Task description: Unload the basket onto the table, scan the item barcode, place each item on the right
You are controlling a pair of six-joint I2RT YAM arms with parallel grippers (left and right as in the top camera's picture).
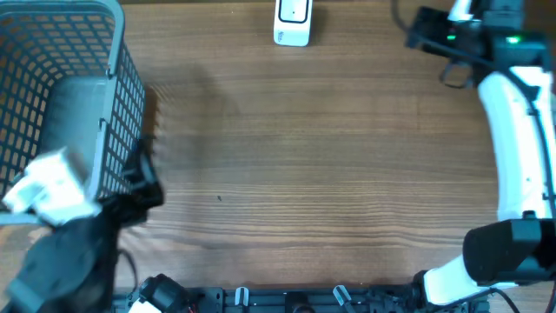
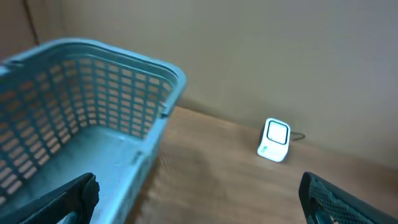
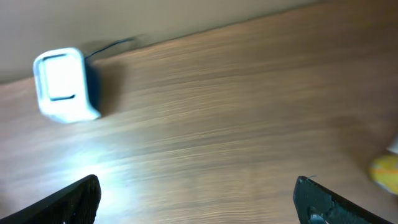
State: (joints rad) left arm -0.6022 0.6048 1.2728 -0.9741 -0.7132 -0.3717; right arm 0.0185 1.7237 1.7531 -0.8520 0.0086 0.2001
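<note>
At the rim of the blue plastic mesh basket (image 2: 112,93), left gripper (image 2: 199,208) gapes empty.
Reaching in could snag its wall; right gripper (image 3: 202,208), also spread, faces the small white scanner (image 3: 62,84).

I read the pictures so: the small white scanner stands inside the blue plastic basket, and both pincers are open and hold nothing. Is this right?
Not quite. The small white box-shaped scanner stands on the brown wooden table, outside the blue plastic lattice basket; the overhead view shows it. The left pincer and the right pincer are open and hold nothing.
</note>
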